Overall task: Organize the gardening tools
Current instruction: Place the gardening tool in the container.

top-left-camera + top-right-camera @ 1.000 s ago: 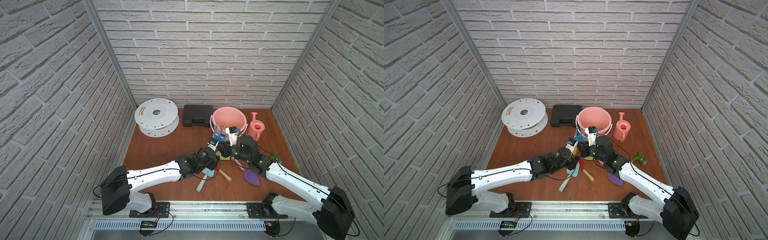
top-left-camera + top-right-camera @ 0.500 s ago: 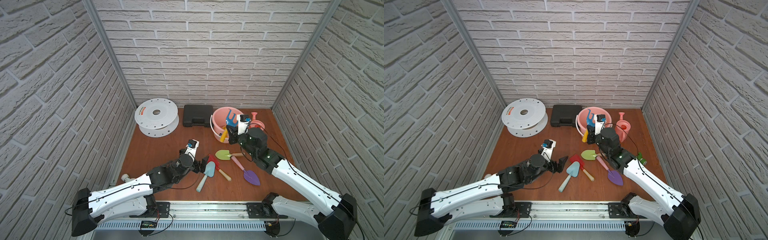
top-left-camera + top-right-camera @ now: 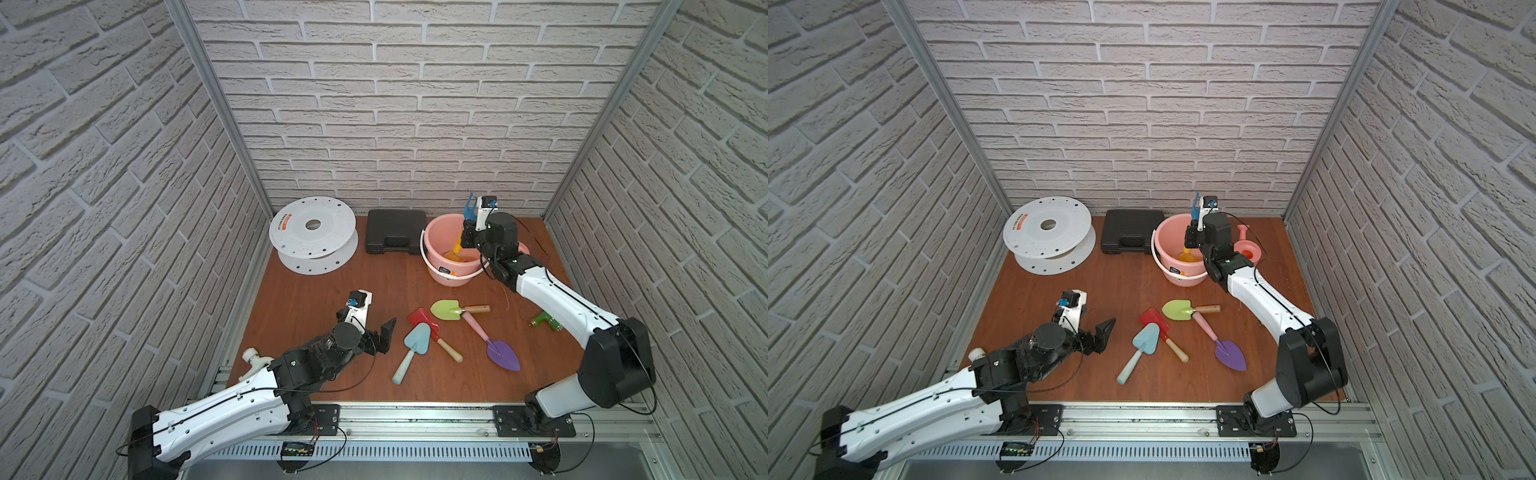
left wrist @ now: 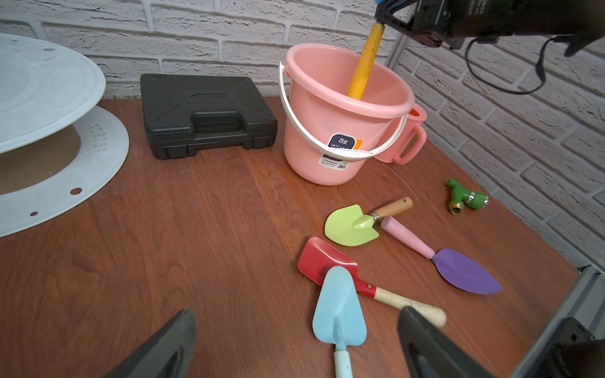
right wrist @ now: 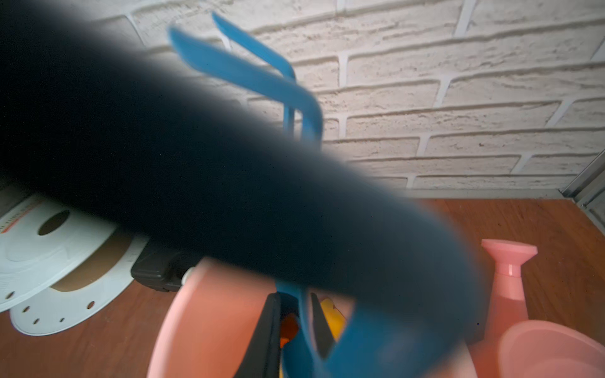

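Placement is occupying my right arm: the right hand [image 3: 468, 237] is clamping tight on the blue-tined toy fork with a yellow handle [image 3: 470, 209], gripping near where the blue head meets the handle. It is holding the fork upright, tines up, with the handle's end dipping inside the pink plastic bucket with a white bail [image 4: 307, 137].

To finish this well, I am planning to lower the fork until the handle is close to the bucket's bottom. Then I am opening the jaws slowly, so it leans on the wall rather than toppling over the rim. I am also minding the pink plastic watering can [image 3: 1246, 250], which is standing just to the right of the bucket.

The left hand [image 4: 294, 343] is hovering well above the brown wooden tabletop [image 3: 316, 291], jaws spread fully and holding nothing. The light-blue metal trowel [image 4: 339, 311] is lying just ahead of it, with its blade overlapping the red scoop-shaped trowel [image 4: 324, 258]. I judge a straight lift by the neck is safest there. The green trowel [image 4: 347, 225] and the purple trowel with a pink handle [image 4: 465, 271] are lying just beyond.
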`<state>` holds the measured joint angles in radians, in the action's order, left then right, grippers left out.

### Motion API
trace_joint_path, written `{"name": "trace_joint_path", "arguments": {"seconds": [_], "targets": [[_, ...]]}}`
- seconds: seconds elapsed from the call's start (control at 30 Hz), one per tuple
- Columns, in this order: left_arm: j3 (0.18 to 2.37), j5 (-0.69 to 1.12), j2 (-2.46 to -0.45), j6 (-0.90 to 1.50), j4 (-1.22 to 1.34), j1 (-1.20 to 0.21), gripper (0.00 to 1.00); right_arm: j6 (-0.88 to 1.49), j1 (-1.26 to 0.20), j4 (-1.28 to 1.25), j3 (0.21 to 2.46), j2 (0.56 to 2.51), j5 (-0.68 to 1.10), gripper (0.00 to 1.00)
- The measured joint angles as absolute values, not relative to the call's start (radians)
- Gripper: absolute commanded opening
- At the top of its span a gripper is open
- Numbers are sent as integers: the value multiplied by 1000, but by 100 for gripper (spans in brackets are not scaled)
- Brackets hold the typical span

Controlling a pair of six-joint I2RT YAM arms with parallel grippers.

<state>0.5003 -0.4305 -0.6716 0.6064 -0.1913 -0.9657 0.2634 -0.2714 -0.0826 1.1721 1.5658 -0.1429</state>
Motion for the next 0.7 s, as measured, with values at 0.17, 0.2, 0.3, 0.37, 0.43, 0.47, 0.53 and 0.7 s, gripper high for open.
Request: {"name": "trace_joint_path", "arguments": {"seconds": [0.17, 0.2, 0.3, 0.37, 0.43, 0.47, 0.53, 0.7], "targets": [[483, -422, -646, 606, -210, -953, 98, 281, -244, -55, 1180, 1650, -110, 23], [481, -419, -641, 606, -214, -951, 98, 282, -242, -46, 1180, 1655, -107, 36], [481, -419, -636, 607, -225, -944, 98, 290, -241, -30, 1180, 1652, -89, 58], [481, -419, -638, 607, -232, -939, 98, 293, -241, -16, 1180, 1635, -80, 62], [481, -419, -646, 607, -235, -935, 98, 299, -241, 0, 1180, 1598, -73, 63], [481, -419, -653, 607, -236, -934, 98, 301, -241, 7, 1180, 1574, -70, 63], [482, -419, -675, 607, -238, -931, 98, 305, -241, 25, 1180, 1509, -62, 63], [511, -419, -787, 607, -266, -926, 98, 340, -243, 88, 1168, 1349, -40, 63]]}}
